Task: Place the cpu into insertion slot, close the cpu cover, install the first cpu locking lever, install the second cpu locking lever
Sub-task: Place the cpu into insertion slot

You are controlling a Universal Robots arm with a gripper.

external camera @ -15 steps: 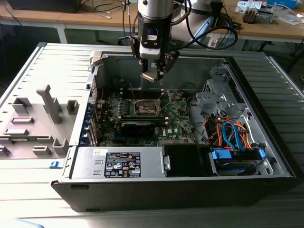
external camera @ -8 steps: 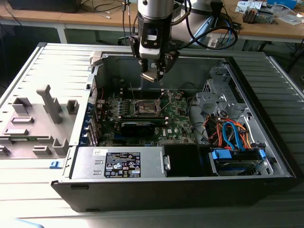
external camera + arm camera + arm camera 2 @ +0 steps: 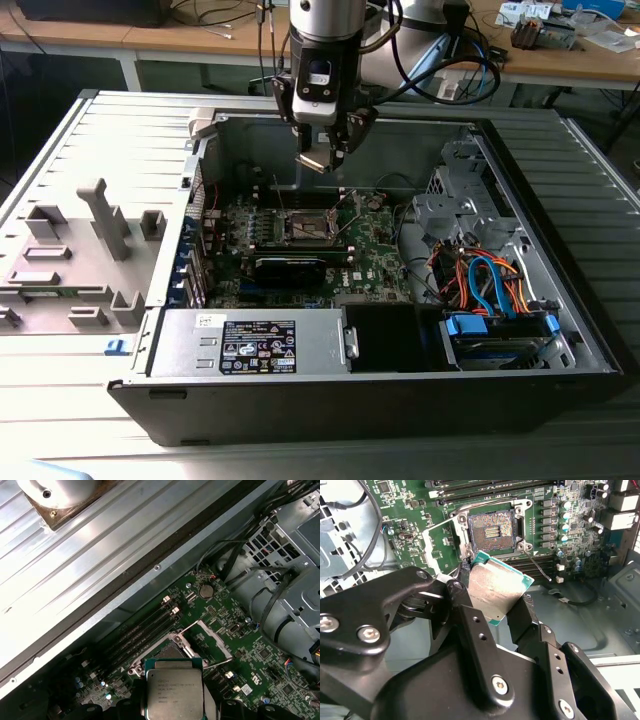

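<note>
Step in hand: first one, placing the cpu. The black two-fingered hand (image 3: 325, 152) is clenched on the small flat square silvery-grey cpu (image 3: 497, 587), fingers (image 3: 466, 587) pinching it on opposite edges. In the exterior view the hand hangs inside the open dark computer case (image 3: 560, 385), above the green circuit board (image 3: 375, 255), cpu clear of it, no contact.

The insertion slot (image 3: 492, 530), a small square socket with dark centre and silver rim, is empty and uncovered. In the first wrist view the cpu sits partly over the slot. The cpu cover (image 3: 216, 639), a thin silver metal frame plate, is swung open beside the slot. A thin metal locking lever (image 3: 538, 564) sticks out loose near the slot's corner. Cover and lever steps not yet done.

Judgement: the cpu looks tilted in the second wrist view, so seating calls for levelling it, squaring its edges to the slot rim, centring it and lowering it gently without scraping the contacts or hitting the open cover.
</note>
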